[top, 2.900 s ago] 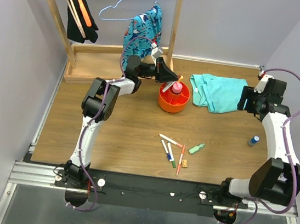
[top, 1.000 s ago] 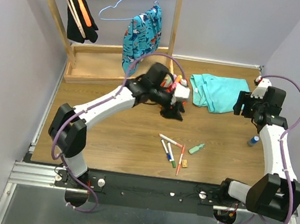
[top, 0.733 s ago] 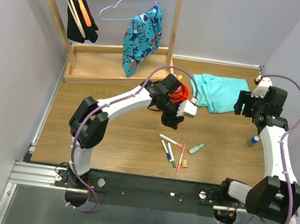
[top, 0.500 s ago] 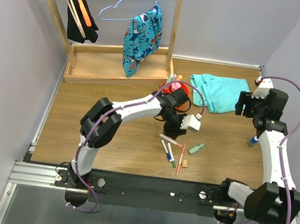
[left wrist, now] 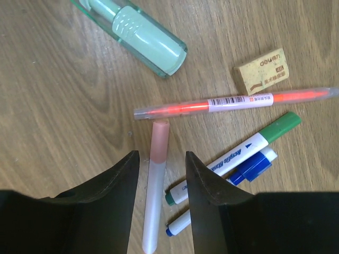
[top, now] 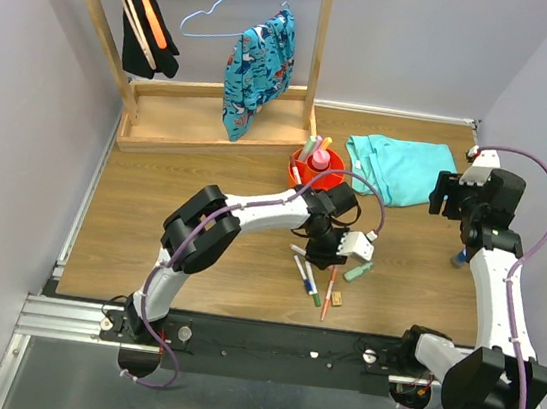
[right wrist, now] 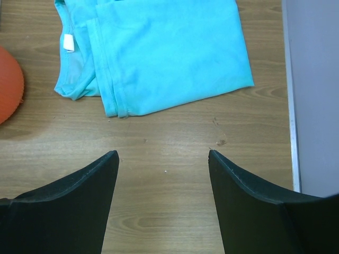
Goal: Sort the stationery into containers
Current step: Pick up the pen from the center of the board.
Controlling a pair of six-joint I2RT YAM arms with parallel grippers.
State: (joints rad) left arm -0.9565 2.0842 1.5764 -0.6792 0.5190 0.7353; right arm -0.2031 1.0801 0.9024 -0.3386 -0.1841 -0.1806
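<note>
My left gripper is open low over the loose stationery. In the left wrist view its jaws stand either side of a white pen with a pink cap, with a gap on both sides. Beside it lie a thin orange pen, a green-capped pen, a blue-capped pen, a green highlighter and a tan eraser. The orange-red bowl holds a pink bottle and upright highlighters. My right gripper is open and empty over bare wood, far from the pens.
A teal cloth lies right of the bowl and shows in the right wrist view. A small blue-capped bottle stands by the right arm. The wooden rack base with hanging clothes stands at the back. The table's right edge is near the right gripper.
My left arm has swung from the bowl forward and down to the loose pens, and its open jaws now straddle the pink-capped pen. The right arm has shifted only slightly.
</note>
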